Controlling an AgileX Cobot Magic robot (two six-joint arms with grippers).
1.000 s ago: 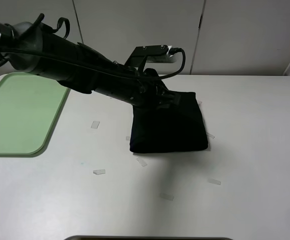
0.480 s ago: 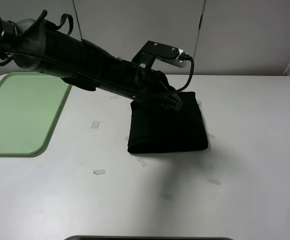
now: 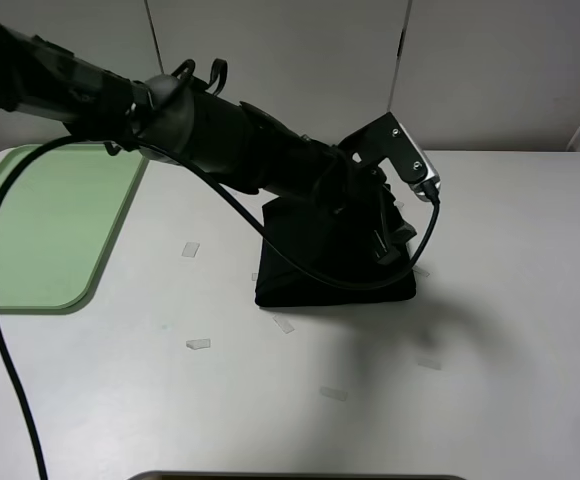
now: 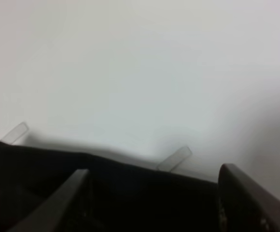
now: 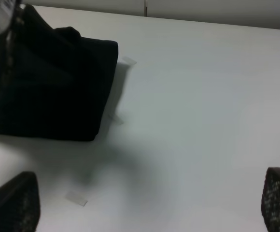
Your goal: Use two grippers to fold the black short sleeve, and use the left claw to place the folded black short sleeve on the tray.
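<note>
You see the black short sleeve point(image 3: 335, 262) folded into a compact dark rectangle near the middle of the white worktop point(image 3: 490, 380). Its near edge and its edge toward the tray are straight and free, with bare worktop along them. On the far side from the tray, its edge runs just beside two small paper scraps point(image 4: 174, 158), as the left wrist view shows.

The left pincer point(image 3: 385, 232) reaches across from the tray side and hovers over the shirt's far-right part, its cable point(image 3: 10, 330) hanging in a long loop toward the front edge of the worktop. In the left wrist view its two fingers point(image 4: 65, 200) stand apart, with dark cloth under them and nothing gripped between them.

The right pincer point(image 5: 145, 212) is away from the shirt, on the side opposite the tray. Its fingers stand wide apart over empty worktop, and it holds nothing.

The tray point(image 3: 40, 230) lies well apart from the shirt, at the worktop's left edge, and you see nothing inside it. Between shirt and tray the worktop is open, with only some little paper scraps. More scraps lie in front of the shirt.
</note>
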